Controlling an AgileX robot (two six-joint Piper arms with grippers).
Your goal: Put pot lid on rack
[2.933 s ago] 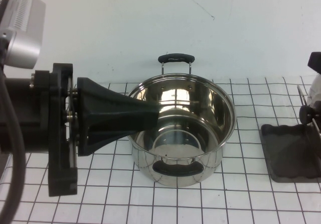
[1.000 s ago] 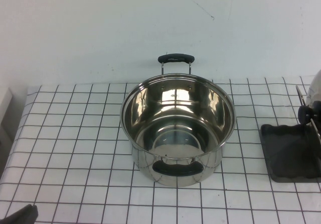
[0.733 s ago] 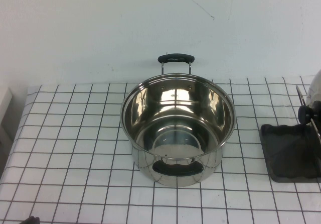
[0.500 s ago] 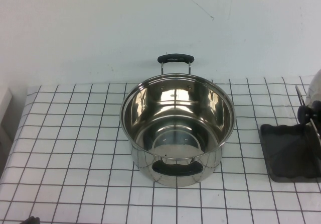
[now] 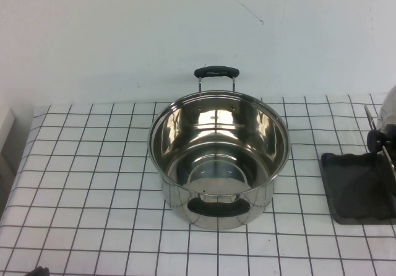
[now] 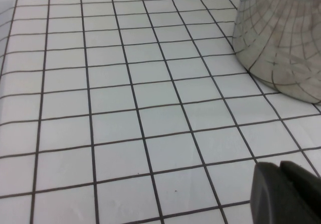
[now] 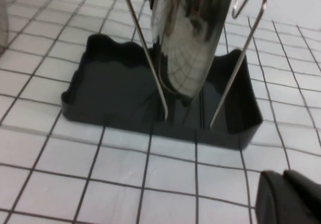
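I am reporting from a white tablecloth (image 5: 93,164) ruled in a dark grid. A deep steel pot (image 5: 219,158) is standing uncovered at the centre of the high view, its black handles (image 5: 216,72) lying at 12 and 6 o'clock on its rim.

The rack (image 7: 165,93) is sitting at 3 o'clock from the pot, well apart from it, at the right edge of the high view. It is showing as a dark grey tray with a wavy rim and thin wire uprights (image 7: 145,53). The pot lid (image 7: 193,33) is standing on edge between those uprights, its lower rim going down into the tray and its shiny face mirroring the grid. In the high view only a sliver of the lid and its black knob (image 5: 375,141) are showing at the frame's right edge.

My left gripper (image 6: 286,194) is hanging low over bare cloth, well away from the pot to its front left, touching nothing; in the high view only a dark tip is showing at 7 o'clock in the frame. Its jaws are pressed together and are gripping nothing.

My right gripper (image 7: 288,196) is sitting over the cloth just in front of the rack, apart from the tray. Its jaws are likewise closed and empty.
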